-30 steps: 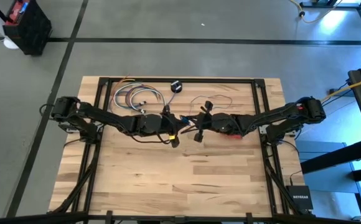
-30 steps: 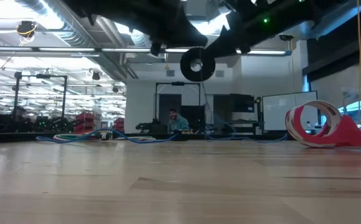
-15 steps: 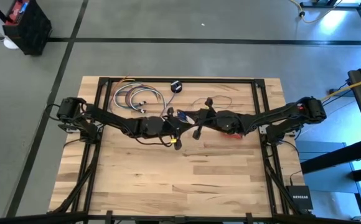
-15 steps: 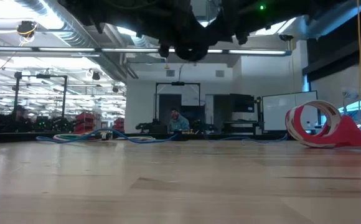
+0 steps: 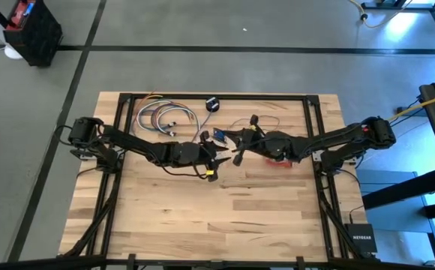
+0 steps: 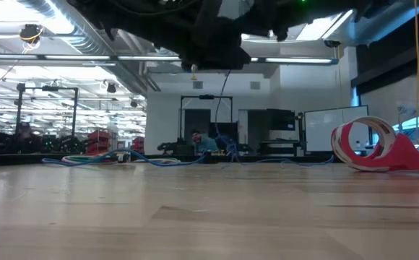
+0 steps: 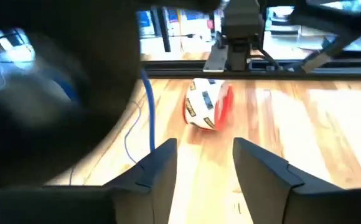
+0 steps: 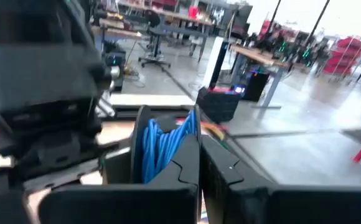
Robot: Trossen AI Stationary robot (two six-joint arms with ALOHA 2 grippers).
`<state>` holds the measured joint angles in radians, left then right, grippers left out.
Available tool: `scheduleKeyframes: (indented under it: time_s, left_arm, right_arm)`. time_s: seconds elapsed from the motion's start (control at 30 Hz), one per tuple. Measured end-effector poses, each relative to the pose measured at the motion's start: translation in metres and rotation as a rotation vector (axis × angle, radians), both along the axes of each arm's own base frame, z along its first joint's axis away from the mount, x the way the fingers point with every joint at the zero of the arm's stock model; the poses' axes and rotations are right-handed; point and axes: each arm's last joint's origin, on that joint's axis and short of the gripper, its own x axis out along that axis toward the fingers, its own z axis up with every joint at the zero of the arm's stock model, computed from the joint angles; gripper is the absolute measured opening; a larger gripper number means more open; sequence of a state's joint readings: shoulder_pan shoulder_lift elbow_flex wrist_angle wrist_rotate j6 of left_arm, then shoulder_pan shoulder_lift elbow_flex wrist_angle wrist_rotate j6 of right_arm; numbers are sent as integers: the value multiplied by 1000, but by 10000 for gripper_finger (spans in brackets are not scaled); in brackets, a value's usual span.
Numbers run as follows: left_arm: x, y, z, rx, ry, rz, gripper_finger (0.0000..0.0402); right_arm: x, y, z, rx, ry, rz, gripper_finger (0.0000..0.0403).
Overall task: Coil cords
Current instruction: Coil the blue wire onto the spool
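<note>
My right gripper (image 5: 236,148) is shut on a black round puck (image 8: 138,146) wound with blue cord (image 8: 165,143), held up over the table's middle. A thin strand of that cord (image 6: 222,101) hangs down from it to the table. My left gripper (image 7: 205,146) stands open just left of the puck with nothing between its fingers; the blue strand (image 7: 149,106) hangs beside one finger. A roll of tape in a red dispenser lies on the table under my right arm (image 5: 279,160). My right gripper holds the puck by one thin black rim (image 8: 196,134), which runs into the seam between the shut fingers; the blue winding sits right beside them. The fingers come level from the table's right. The puck is lifted clear, with a loose strand hanging below it.
A pile of coloured cords (image 5: 161,116) lies at the back left, a small black device (image 5: 212,103) at the far edge, and thin dark cord loops (image 5: 262,120) behind my right arm. The near half of the table (image 5: 217,217) is bare wood.
My right gripper has risen with the puck, which has gone up out of sight in the low view; a thin strand now hangs down from it. My left gripper has sunk slightly and its fingers have spread apart.
</note>
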<state>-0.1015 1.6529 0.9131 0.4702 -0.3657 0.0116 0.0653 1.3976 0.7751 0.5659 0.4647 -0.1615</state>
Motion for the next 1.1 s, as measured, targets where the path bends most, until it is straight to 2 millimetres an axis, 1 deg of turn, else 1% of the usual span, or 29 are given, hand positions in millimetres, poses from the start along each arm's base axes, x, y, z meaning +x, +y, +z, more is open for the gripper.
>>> scheduleKeyframes:
  time_s: [0.13, 0.27, 0.43, 0.53, 0.73, 1.1]
  left_arm:
    - [-5, -11, 7, 74, 16, -54, 156]
    - [-12, -20, 21, 99, -9, -86, 151]
    - [-22, -25, 30, 139, 24, -26, 143]
    - [-24, -26, 32, 140, 22, -7, 141]
    - [-23, -18, 23, 115, 78, 23, 141]
    - [-23, -16, 24, 136, 76, 23, 141]
  right_arm:
    - [-3, -1, 10, -29, -40, -15, 3]
    - [-4, -1, 11, -44, -38, -16, 3]
    - [-4, -1, 9, -46, -21, -15, 3]
    - [-4, -1, 7, -48, 0, -15, 3]
    - [-4, 0, 7, -47, -1, -9, 3]
    - [-4, 0, 7, -51, 8, 6, 3]
